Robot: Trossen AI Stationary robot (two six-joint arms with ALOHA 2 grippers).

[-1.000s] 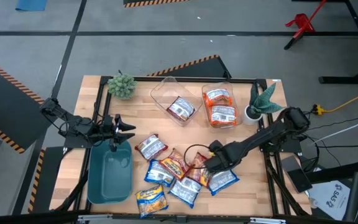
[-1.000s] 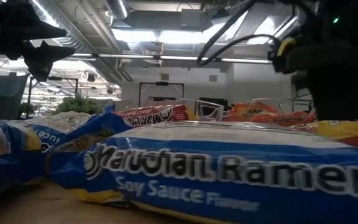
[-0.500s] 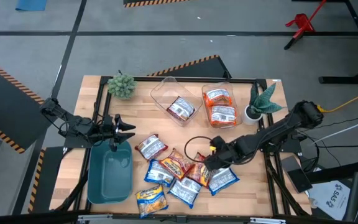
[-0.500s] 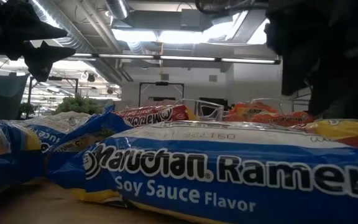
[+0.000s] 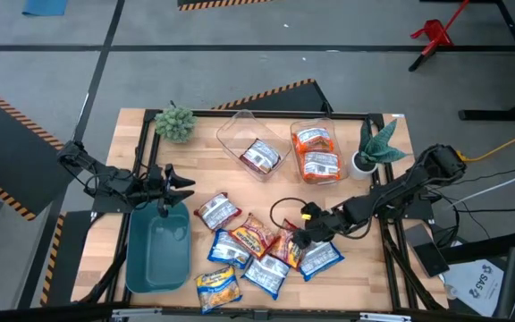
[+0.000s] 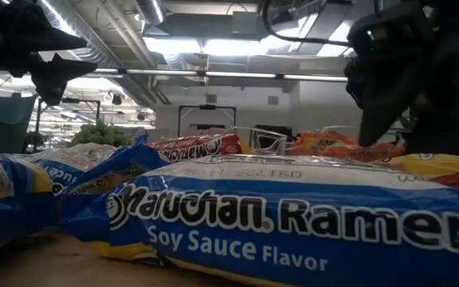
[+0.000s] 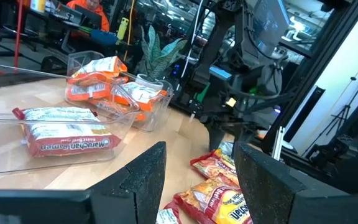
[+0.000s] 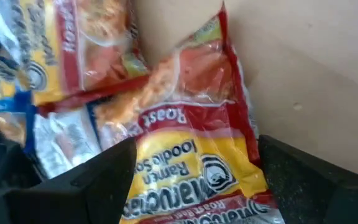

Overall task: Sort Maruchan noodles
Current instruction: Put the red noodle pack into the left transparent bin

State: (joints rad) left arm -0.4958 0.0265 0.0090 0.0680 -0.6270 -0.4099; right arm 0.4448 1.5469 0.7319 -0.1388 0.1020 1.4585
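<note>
Several Maruchan packets lie in a loose pile point(image 5: 249, 255) on the near middle of the table, overlapping each other. A blue soy-sauce packet point(image 6: 277, 215) fills the low view. My right gripper point(image 5: 298, 240) is open and low over the pile's right side. Its fingers stand on either side of a red-and-yellow roast-flavour packet point(image 8: 185, 124). My left gripper point(image 5: 181, 183) waits open above the far end of the teal bin point(image 5: 159, 255). One red-brown packet point(image 5: 259, 155) lies in a clear tub, and orange packets point(image 5: 316, 152) lie in the tub beside it. My right gripper's open fingers point(image 8: 73, 180) come down from above on either side of the red-and-yellow packet, which lies flat on other packets. I cannot tell whether they touch it.
Two clear tubs point(image 5: 240, 134) point(image 5: 329, 130) stand at the table's far middle. A small green plant point(image 5: 175, 122) sits at the far left and a potted plant point(image 5: 374, 148) at the far right. A black cable loop point(image 5: 282, 213) hangs by the right arm.
My right arm's elbow has swung toward the table's right edge. Its gripper has moved slightly toward the near edge, over the pile's right side. The packets and the left arm have kept still.
</note>
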